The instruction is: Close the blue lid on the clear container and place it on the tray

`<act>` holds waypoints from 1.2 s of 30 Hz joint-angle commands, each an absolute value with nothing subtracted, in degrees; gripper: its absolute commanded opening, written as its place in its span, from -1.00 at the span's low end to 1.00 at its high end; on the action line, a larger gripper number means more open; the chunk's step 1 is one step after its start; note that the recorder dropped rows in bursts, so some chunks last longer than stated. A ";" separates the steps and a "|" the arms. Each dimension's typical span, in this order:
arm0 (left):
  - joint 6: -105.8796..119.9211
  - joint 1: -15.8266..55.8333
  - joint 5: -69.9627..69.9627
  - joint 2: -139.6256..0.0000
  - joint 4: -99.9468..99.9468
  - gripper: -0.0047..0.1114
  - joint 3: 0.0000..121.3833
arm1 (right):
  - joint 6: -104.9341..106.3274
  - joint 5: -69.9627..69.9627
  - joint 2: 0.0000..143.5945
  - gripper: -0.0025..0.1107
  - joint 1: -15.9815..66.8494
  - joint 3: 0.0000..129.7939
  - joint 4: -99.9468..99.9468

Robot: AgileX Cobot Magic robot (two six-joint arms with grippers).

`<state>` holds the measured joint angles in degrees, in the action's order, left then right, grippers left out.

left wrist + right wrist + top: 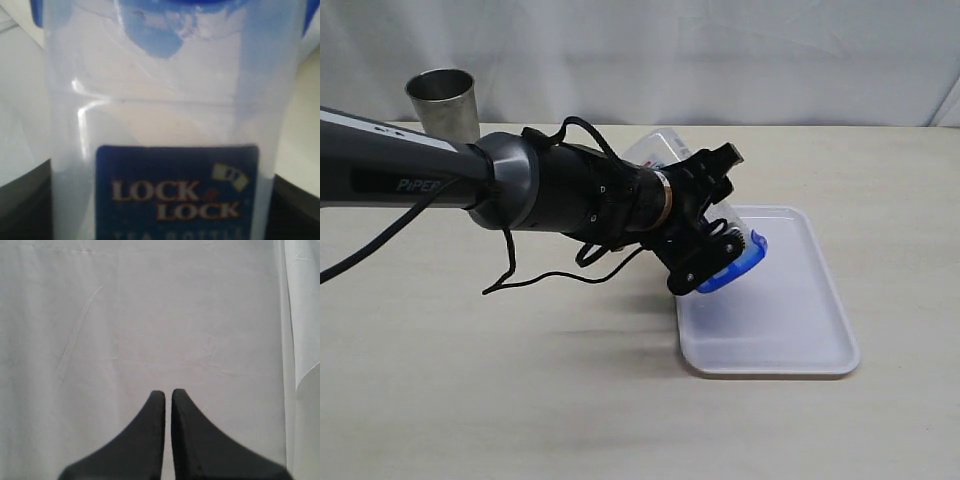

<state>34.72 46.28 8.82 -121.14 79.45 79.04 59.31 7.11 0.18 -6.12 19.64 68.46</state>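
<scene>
Lid step looks done. The blue lid (735, 268) sits on the mouth of the clear container (655, 150). In the left wrist view the blue lid (165, 20) caps the far end of the container (170, 115). Whether all tabs are snapped down cannot be told.

What is left is to set it on the tray (790, 335) and release.

The left gripper (712, 215) has its jaws clamped across the container's mid-body, and the dark fingers (25, 210) show on either side of the label. The container is in the air, tilted, over the tray's 9 o'clock edge. Whether the lid end touches the tray floor is unclear.

In the exterior view the long axis runs from about 11 o'clock to about 5 o'clock. The base is up toward 11 and the lid end points down toward 5, into the tray. It is neither upright nor flat, so it likely needs tipping one way or the other before release.

The right gripper (167, 392) has its jaws together with nothing between them, facing white cloth. It does not show in the exterior view.

A steel cup (442, 100) stands on the surface at 10 o'clock, well apart from the tray.
</scene>
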 commanded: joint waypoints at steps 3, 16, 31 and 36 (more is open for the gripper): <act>32.56 47.29 2.22 -121.06 75.56 -0.92 79.79 | 59.11 7.59 0.00 -0.88 -6.54 19.92 68.50; 39.25 47.32 -5.04 -122.84 74.19 -0.92 79.79 | 59.11 7.59 0.00 -0.88 -6.54 19.92 68.50; 44.56 47.32 -2.95 -122.84 76.45 -0.92 79.79 | 59.11 7.59 0.00 -0.88 -6.54 19.92 68.50; 40.92 47.32 -8.95 -122.84 57.95 -0.92 79.79 | 59.11 7.59 0.00 -0.88 -6.54 19.92 68.50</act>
